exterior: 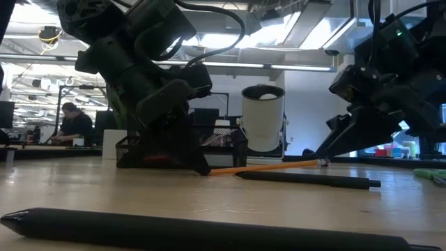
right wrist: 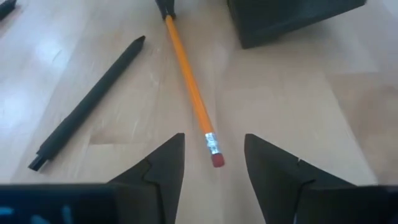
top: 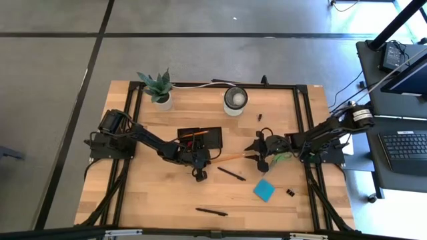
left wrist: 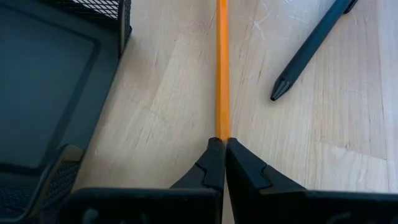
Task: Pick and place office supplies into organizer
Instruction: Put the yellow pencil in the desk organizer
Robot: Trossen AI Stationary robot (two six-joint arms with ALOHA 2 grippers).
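My left claw (left wrist: 222, 144) is clamped on the pencil (left wrist: 222, 68) tip beside the organizer (left wrist: 50, 87). My right claw (right wrist: 214, 155) stands apart, straddling its eraser end.

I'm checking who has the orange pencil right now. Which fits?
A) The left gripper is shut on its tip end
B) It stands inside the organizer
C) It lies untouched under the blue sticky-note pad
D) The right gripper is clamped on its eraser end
A: the left gripper is pinched shut on one end of the orange pencil, while the right gripper stands open around the eraser end without gripping it.
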